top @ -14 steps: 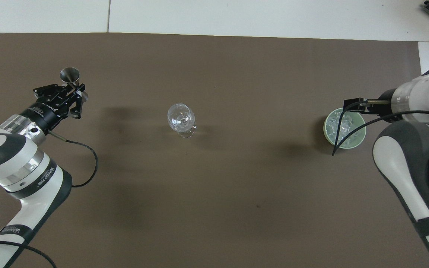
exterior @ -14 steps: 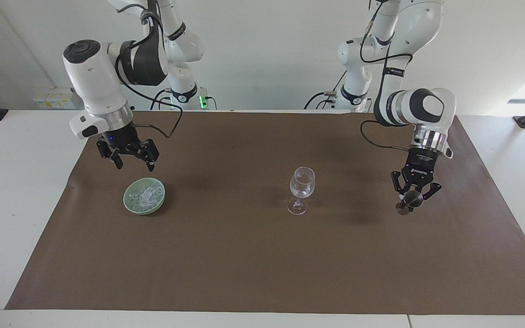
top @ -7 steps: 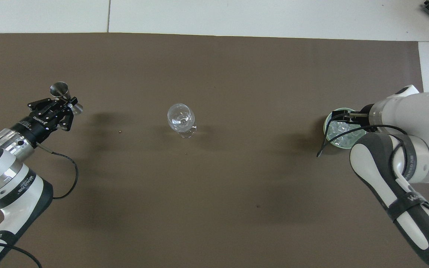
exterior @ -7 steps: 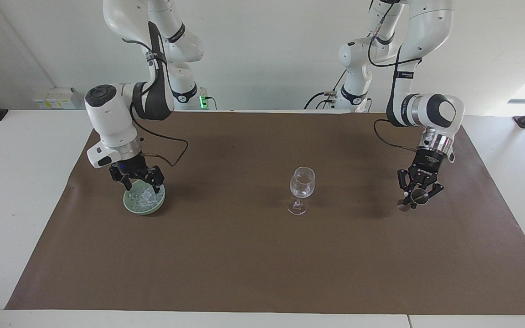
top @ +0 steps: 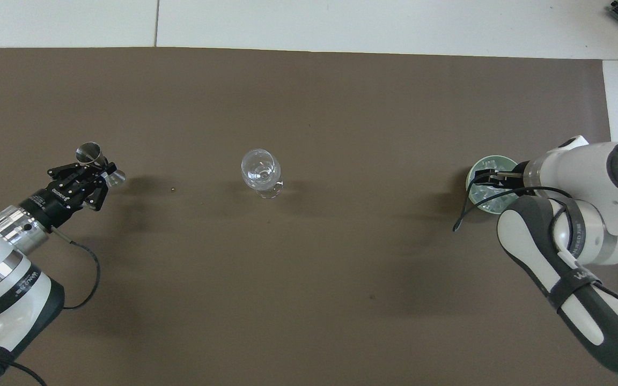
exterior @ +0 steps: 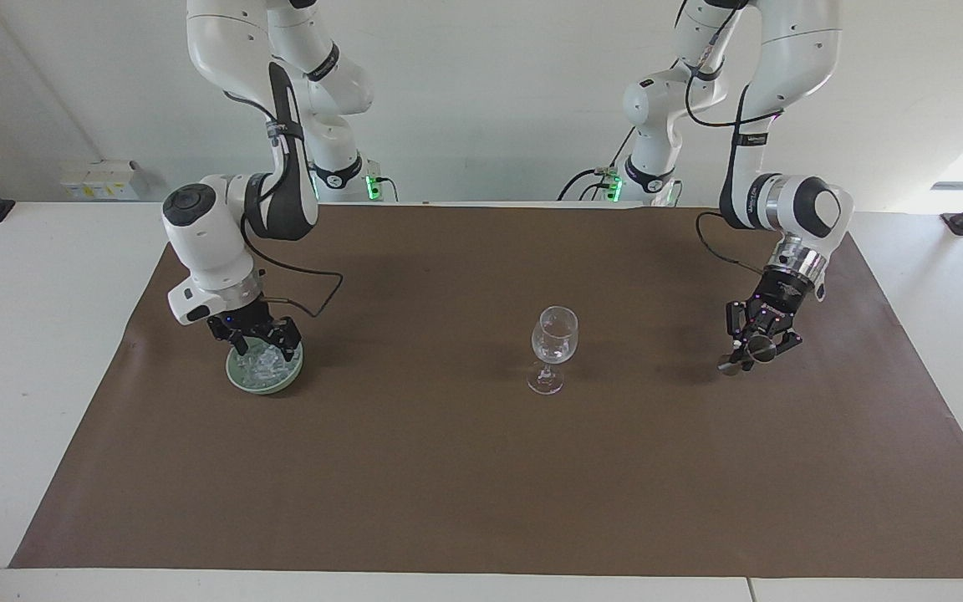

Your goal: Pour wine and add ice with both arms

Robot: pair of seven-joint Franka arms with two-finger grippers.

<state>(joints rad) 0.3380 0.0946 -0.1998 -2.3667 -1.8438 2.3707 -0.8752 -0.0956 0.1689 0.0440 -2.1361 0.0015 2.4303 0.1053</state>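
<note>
Ice [exterior: 264,365] under right hand [exterior: 257,341]; left hand [exterior: 756,349] grips jigger [exterior: 741,361].

Left gripper [exterior: 751,351] clamped, right gripper [exterior: 261,339] lowered

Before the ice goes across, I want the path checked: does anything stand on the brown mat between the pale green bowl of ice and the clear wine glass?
Nothing visible does. Between the pale green bowl of clear ice chunks and the clear stemmed wine glass lies only bare brown mat. The right gripper is down in the bowl at the ice.
</note>
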